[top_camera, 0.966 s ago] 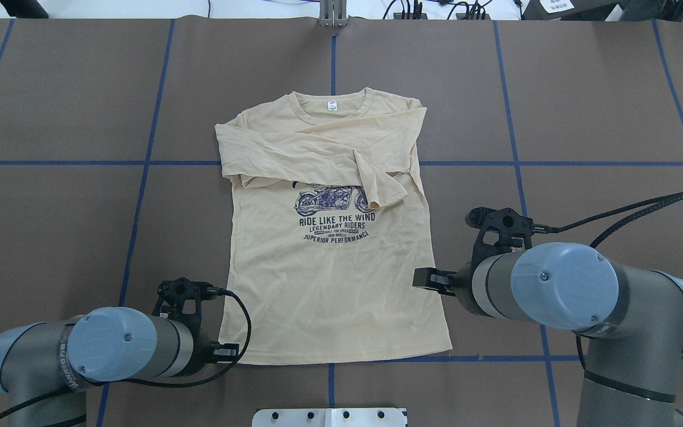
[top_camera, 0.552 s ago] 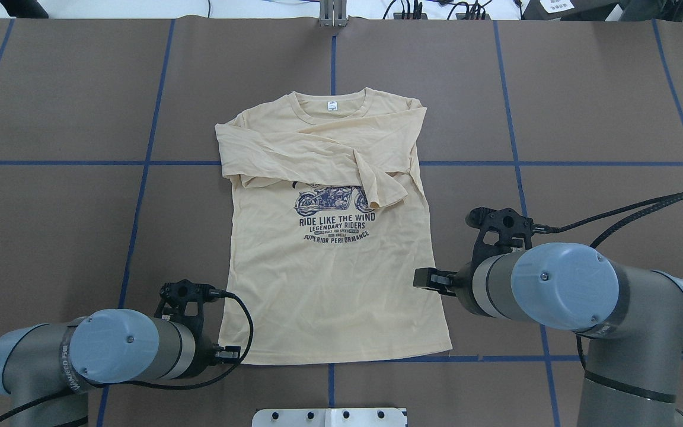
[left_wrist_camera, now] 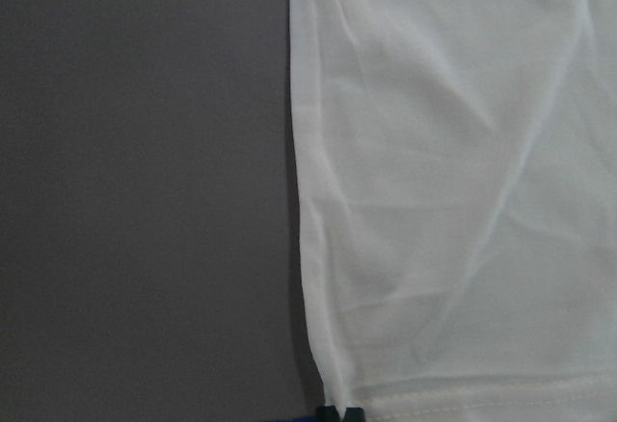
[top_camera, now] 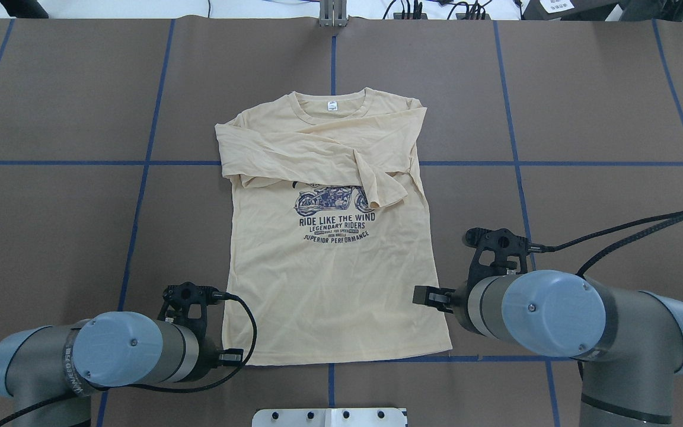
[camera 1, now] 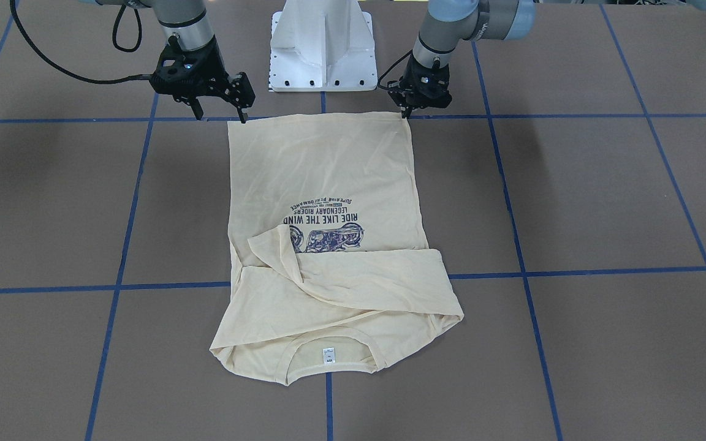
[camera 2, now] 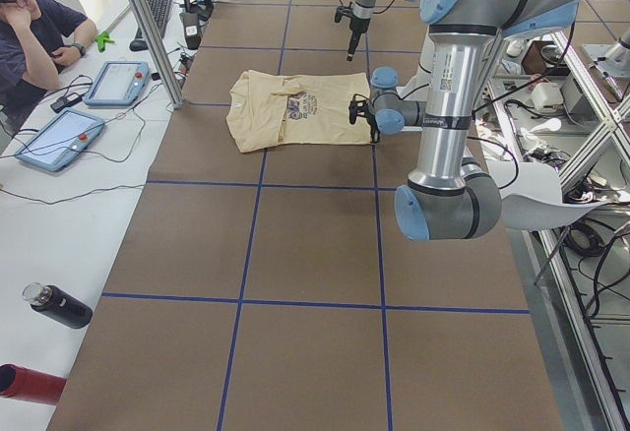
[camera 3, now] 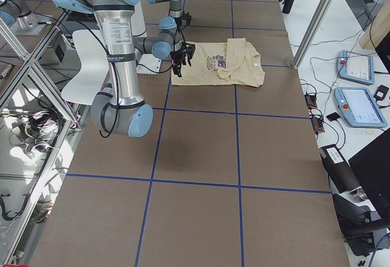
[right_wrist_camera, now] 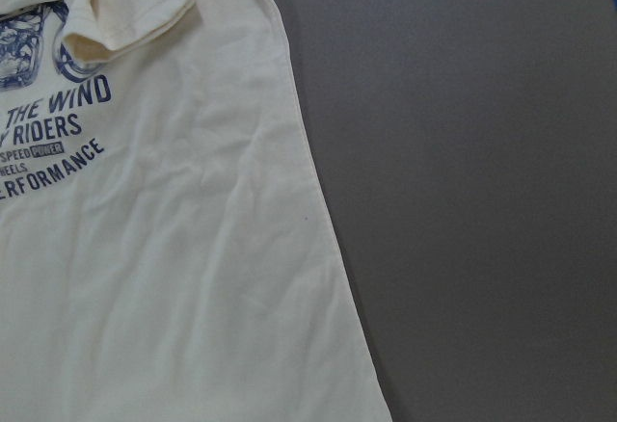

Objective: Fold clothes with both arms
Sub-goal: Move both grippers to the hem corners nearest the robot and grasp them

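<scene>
The cream-yellow shirt [camera 1: 322, 177] lies flat and print-up on the brown table, with both sleeves folded across the chest [top_camera: 318, 151] and the collar at the far side. My left gripper [camera 1: 407, 112] stands at the hem's left corner. In the left wrist view its fingertips [left_wrist_camera: 337, 414] are together on that corner of the shirt [left_wrist_camera: 453, 200]. My right gripper [camera 1: 219, 115] hovers open by the hem's right corner, one finger over the shirt edge and one beyond it. Only the shirt [right_wrist_camera: 174, 277] and bare table show in the right wrist view.
The white pedestal base [camera 1: 322, 49] stands just behind the hem. Blue tape lines [top_camera: 513, 163] cross the table. Beyond the table's far edge a seated person [camera 2: 39, 28] has tablets [camera 2: 118, 82] on a white bench, with a dark bottle [camera 2: 59, 305] nearer.
The right arm has shifted slightly toward the robot's side of the table, the left one hardly at all. The shirt has not moved.
</scene>
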